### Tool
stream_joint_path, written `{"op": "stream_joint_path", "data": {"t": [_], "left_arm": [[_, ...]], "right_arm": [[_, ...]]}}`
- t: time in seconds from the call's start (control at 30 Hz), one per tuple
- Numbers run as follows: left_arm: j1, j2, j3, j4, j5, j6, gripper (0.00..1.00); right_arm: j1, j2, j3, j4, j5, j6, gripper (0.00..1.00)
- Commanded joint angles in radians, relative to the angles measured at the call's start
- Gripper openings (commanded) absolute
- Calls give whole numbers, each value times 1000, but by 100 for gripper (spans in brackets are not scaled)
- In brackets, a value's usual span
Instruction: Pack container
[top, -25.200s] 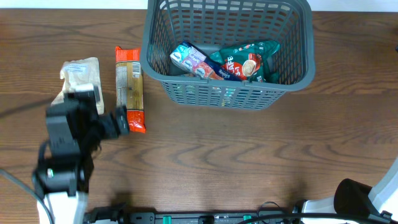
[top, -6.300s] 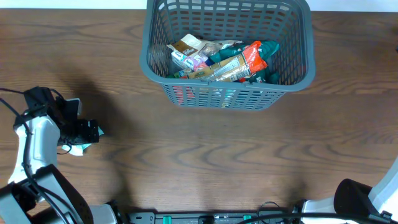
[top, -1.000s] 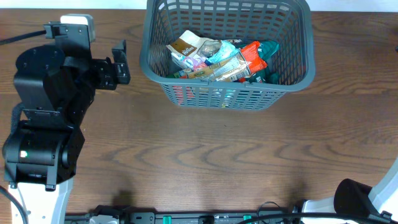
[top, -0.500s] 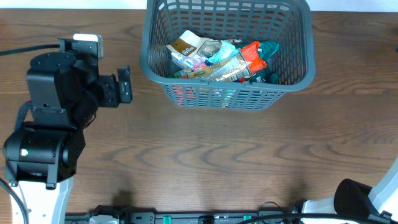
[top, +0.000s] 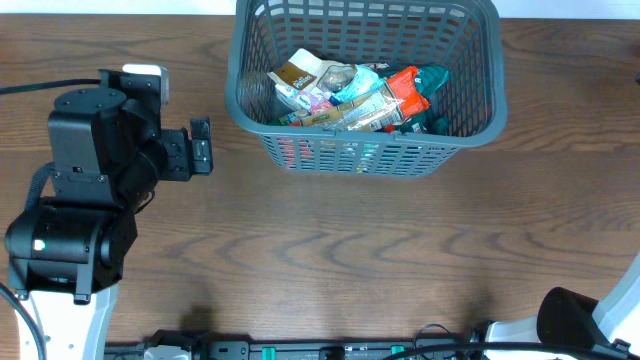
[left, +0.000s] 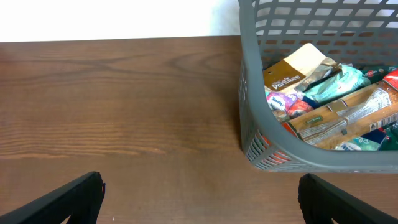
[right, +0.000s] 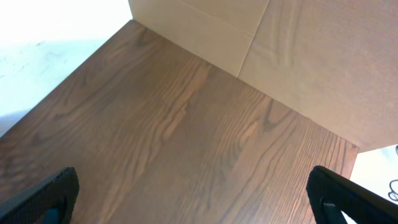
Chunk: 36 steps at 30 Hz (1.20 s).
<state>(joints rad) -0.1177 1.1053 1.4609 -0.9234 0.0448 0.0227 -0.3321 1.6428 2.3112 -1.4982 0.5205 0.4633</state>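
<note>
Big dark grey slotted plastic basket (top: 360, 155) sits packed at the bench's (top: 350, 260) far edge — left end effector (top: 201, 157) is spread, empty, held high above the bench, well clear of the basket

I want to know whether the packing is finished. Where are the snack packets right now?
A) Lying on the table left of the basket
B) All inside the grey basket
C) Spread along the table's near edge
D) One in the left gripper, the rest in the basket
B: the snack packets lie piled inside the grey basket, and the left gripper high above the table is open with nothing between its fingers.
</note>
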Motion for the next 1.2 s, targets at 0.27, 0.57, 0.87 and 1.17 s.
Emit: {"op": "stream_joint_path", "data": {"t": [0.27, 0.57, 0.87, 1.17], "left_arm": [[6, -59, 9, 22, -13, 18, 99], [6, -253, -68, 101, -13, 21, 99], [19, -470, -204, 129, -12, 21, 99], [97, -669, -427, 208, -11, -24, 99]], "right_arm": [[-3, -2, 8, 2, 13, -8, 99], [-3, -2, 8, 1, 13, -8, 99], [-3, -2, 8, 1, 13, -8, 99], [-3, -2, 8, 1, 13, -8, 99]]}}
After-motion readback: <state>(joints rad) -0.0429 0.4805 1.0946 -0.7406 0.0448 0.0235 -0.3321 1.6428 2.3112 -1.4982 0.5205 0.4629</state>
